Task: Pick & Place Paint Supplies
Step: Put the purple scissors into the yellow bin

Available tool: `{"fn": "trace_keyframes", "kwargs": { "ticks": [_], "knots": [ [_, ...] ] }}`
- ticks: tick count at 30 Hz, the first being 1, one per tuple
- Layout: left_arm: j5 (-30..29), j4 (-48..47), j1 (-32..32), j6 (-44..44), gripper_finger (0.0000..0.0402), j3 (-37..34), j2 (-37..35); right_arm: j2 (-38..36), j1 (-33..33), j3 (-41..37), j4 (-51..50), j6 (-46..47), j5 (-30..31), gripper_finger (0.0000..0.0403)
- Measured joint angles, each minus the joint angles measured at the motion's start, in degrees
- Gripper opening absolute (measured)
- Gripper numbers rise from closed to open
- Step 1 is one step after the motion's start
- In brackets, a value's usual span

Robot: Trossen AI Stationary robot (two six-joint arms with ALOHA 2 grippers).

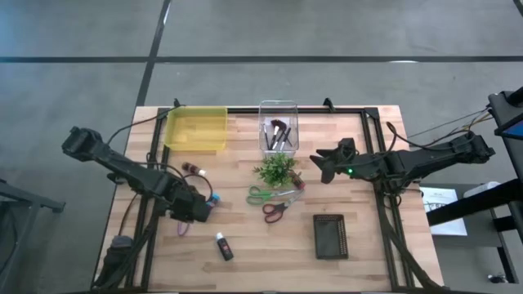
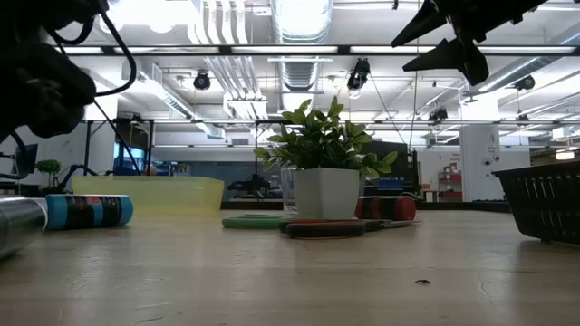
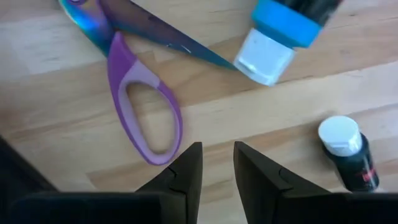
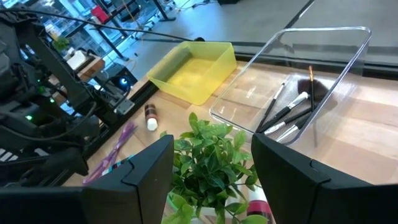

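From above, the wooden table (image 1: 359, 245) is made of pale planks with a dark frame. On it sit one see-through yellow tray (image 1: 196, 128), one clear box (image 1: 279, 125) with a few dark brushes (image 1: 278, 135) inside, and one black mesh basket (image 1: 330, 236). A little leafy plant (image 1: 275, 169) stands in the middle. Just below it lie two scissors, the green scissors (image 1: 263, 195) and the red scissors (image 1: 276, 211), touching each other. A black tube with a white cap (image 1: 223, 246) lies alone near the front. A brown tube (image 1: 194, 170) lies below the tray. The left gripper (image 1: 199, 208) is low by a blue-capped tube (image 1: 214, 198) and the purple scissors (image 1: 183, 227), which it partly hides. The right gripper (image 1: 315, 166) hangs beside the plant, well apart from the left one. From table height, the blue-capped tube lies on its side at the left edge, a shiny grey thing beside it is cut off, and the plant's white pot (image 2: 325, 193) stands behind the green and red scissors. The right gripper shows dark at the top, fingers spread. In the left wrist view, two dark fingers (image 3: 186, 168) are nearly together with only a thin gap, holding nothing, over bare wood between the smooth purple loop handle and the black tube; the blue-capped tube is cut off. In the right wrist view, its two wide fingers (image 4: 146, 168) stand far apart, empty, above the plant's leaves, with the tray, the box and about four brushes beyond.
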Motion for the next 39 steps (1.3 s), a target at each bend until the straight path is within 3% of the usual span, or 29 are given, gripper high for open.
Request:
{"fn": "trace_keyframes", "kwargs": {
  "ticks": [31,39],
  "knots": [
    [-1.48,1.82,-1.77,-4.42,0.0099,-2.54,0.17,-0.44,0.00,0.00,-0.35,0.01,0.01,0.0215],
    [0.44,8.52,-2.17,-6.31,0.0099,-6.25,0.20,-0.42,0.00,0.00,-0.35,-0.03,0.01,0.0215]
  ]
}}
